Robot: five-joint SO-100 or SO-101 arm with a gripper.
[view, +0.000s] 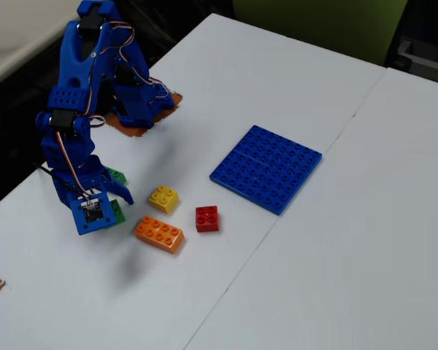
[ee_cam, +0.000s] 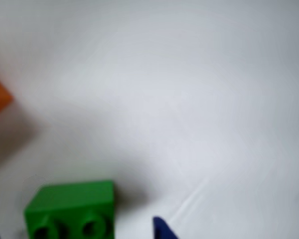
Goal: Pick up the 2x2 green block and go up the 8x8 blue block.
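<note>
Fixed view, left to right. The blue arm [view: 95,87] stands at the far left of the white desk [view: 336,240], base on an orange-brown pad, bent forward and down. The gripper [view: 106,200] is low over the desk, its fingers spread apart with green plastic between and behind them. One green piece [view: 117,176] shows just behind the gripper; another green piece, taken to be the 2x2 green block [view: 117,211], sits at the right side of the gripper by the finger tip. Whether the fingers touch it cannot be told from here. To the right lie an orange 2x4 brick [view: 159,233], a yellow 2x2 brick [view: 163,198] just behind it, then a red 2x2 brick [view: 206,218], all apart from one another. Further right lies the 8x8 blue block [view: 266,167], flat on the desk, well apart from the gripper.

Wrist view, blurred. The green block [ee_cam: 70,209] is at the bottom edge, left of centre, resting on the desk. A blue finger tip [ee_cam: 162,228] shows to its right with a clear gap, so the fingers are not clamped on it. An orange shape is cut off by the left edge.
</note>
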